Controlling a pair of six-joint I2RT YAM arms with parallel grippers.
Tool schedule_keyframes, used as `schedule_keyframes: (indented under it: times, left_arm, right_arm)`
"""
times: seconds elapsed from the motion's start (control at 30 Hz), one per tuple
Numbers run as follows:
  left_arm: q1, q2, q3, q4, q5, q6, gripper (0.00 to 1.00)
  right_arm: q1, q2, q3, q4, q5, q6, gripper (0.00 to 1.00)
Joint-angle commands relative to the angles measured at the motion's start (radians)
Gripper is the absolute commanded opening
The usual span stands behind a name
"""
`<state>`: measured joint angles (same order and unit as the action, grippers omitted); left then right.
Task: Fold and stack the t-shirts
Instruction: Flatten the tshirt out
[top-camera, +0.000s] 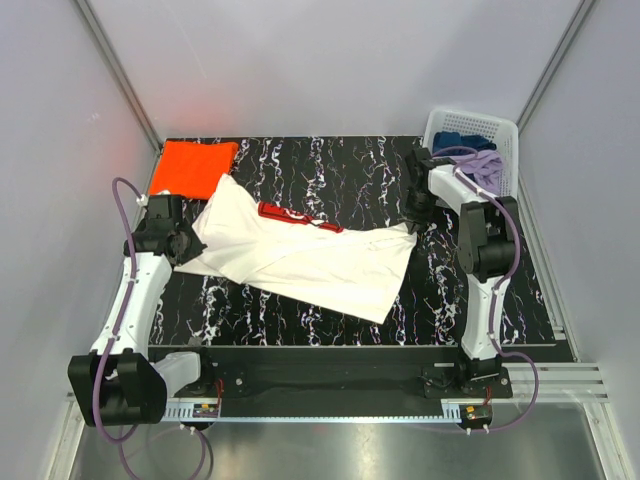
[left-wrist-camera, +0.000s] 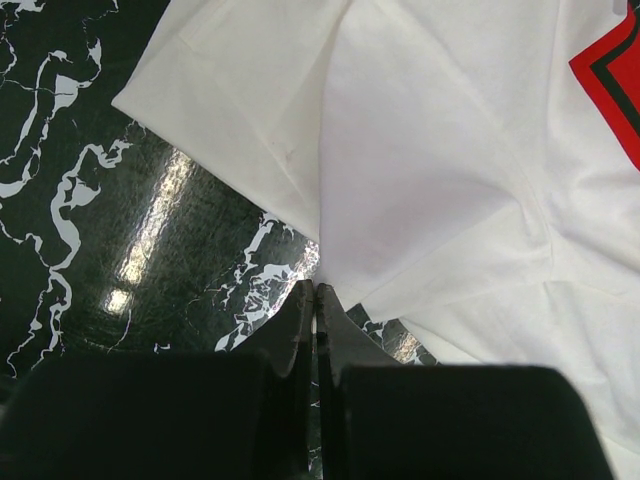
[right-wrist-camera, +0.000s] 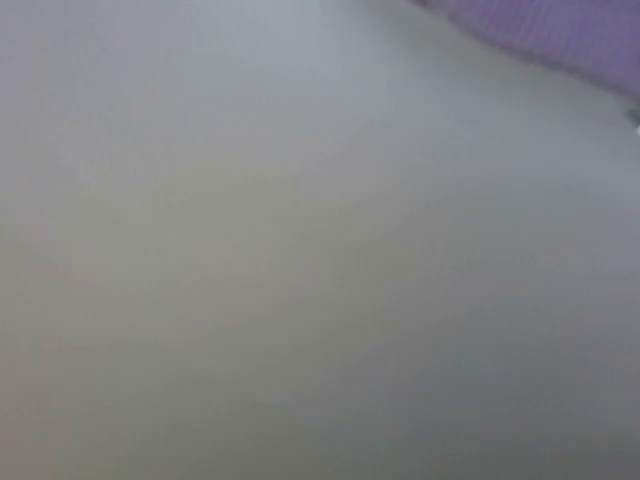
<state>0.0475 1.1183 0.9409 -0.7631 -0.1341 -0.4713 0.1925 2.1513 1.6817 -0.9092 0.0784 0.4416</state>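
Observation:
The white t-shirt (top-camera: 310, 255) lies spread and rumpled across the black marbled table (top-camera: 330, 170), its red collar band (top-camera: 290, 215) facing the back. The orange t-shirt (top-camera: 193, 167) sits folded at the back left corner. My left gripper (top-camera: 190, 245) is raised at the white shirt's left edge. In the left wrist view its jaws (left-wrist-camera: 316, 290) are shut, with the tips pinching the white t-shirt's (left-wrist-camera: 430, 150) hem. My right gripper (top-camera: 414, 220) is down at the shirt's right corner. The right wrist view is a grey blur that hides its fingers.
A white basket (top-camera: 470, 125) stands at the back right, holding purple cloth (top-camera: 485, 165) and blue cloth (top-camera: 462, 140). Grey walls close in the table on three sides. The arm bases sit on a rail along the near edge.

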Motion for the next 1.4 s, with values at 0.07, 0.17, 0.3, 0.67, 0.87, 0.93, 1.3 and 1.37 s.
schedule_keyframes:
  times: [0.07,0.17,0.3,0.67,0.87,0.93,1.3,1.37]
  left_arm:
    - [-0.001,-0.034,0.015,0.035,-0.005,-0.006,0.00]
    - [-0.001,-0.048,0.036,0.025,-0.024,-0.012,0.00]
    - [-0.001,-0.078,0.062,0.025,-0.018,-0.044,0.00]
    - [-0.001,-0.178,0.082,-0.031,-0.021,-0.070,0.00]
    - [-0.001,-0.157,0.251,-0.065,-0.047,-0.076,0.00]
    - [-0.001,-0.146,0.341,-0.074,-0.047,-0.084,0.00]
    - [-0.001,-0.115,0.662,-0.139,-0.045,-0.119,0.00]
    - [-0.001,-0.159,0.638,-0.153,-0.055,-0.121,0.00]
  right_arm:
    - [-0.019,-0.228,-0.048,0.224,0.095,-0.050,0.00]
    - [-0.019,-0.309,-0.108,0.207,0.103,-0.027,0.00]
    - [-0.033,-0.398,-0.209,0.227,0.135,-0.029,0.00]
    - [-0.067,-0.525,-0.294,0.232,0.080,-0.024,0.00]
    - [-0.065,-0.587,-0.205,0.155,0.005,0.054,0.00]
    - [-0.067,-0.605,-0.165,0.139,-0.017,0.075,0.00]
    - [-0.062,-0.656,-0.002,0.109,-0.190,0.282,0.00]
    - [-0.042,-0.663,-0.037,0.073,-0.212,0.328,0.00]
